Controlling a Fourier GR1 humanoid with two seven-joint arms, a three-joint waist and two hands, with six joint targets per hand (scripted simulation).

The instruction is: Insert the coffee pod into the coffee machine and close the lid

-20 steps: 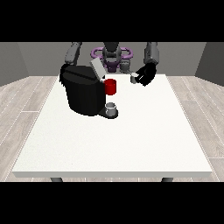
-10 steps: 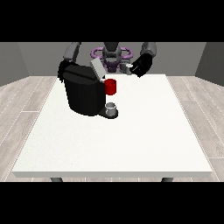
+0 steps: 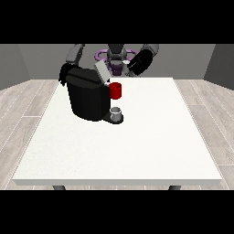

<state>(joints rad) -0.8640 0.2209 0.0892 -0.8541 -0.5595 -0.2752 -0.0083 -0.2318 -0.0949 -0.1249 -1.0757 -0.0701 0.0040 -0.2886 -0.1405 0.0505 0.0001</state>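
Observation:
The black coffee machine [image 3: 87, 98] stands on the left half of the white table [image 3: 151, 137]. Its grey lid [image 3: 101, 71] is tilted up and open, above a red front part [image 3: 115, 90]. The hand at the view's right [image 3: 140, 62] is raised behind and to the right of the lid, with its fingers curled round a small pale coffee pod [image 3: 126, 63]. The hand at the view's left [image 3: 64, 74] sits against the machine's back left corner, partly hidden by the machine.
A small grey cup [image 3: 116, 112] stands on the machine's drip tray at its front. The table's front edge [image 3: 119, 182] runs across the bottom of the view.
The hand at the view's right has risen and moved left with the pod, closer to the open lid. The machine has stayed in place, and the other hand has shifted slightly up and to the left.

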